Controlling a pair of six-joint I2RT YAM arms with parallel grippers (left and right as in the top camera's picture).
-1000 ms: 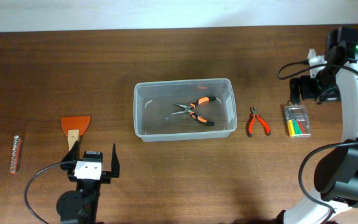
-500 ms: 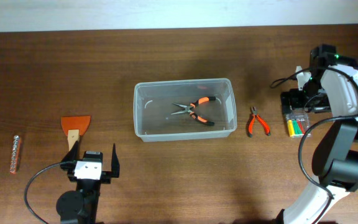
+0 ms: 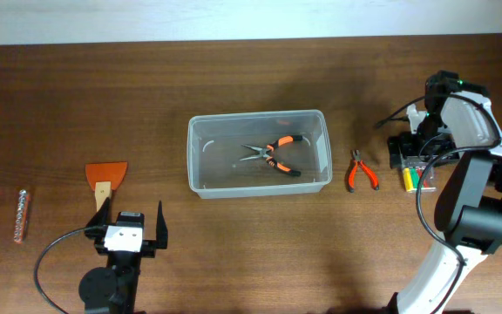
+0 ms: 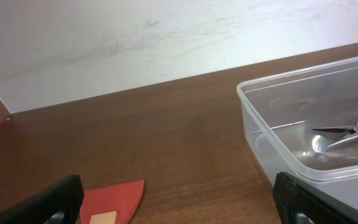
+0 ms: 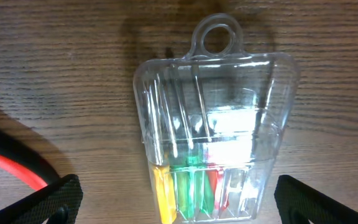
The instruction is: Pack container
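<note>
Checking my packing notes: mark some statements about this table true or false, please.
1. The orange-handled pliers lie inside the container. True.
2. The scraper lies right of the container. False: it lies left of it.
3. The right hand hangs open over the clear bit case. True.
4. The left hand grips the scraper. False: it is open and empty.
5. The small red pliers are packed. False: they lie on the table beside the container.
</note>
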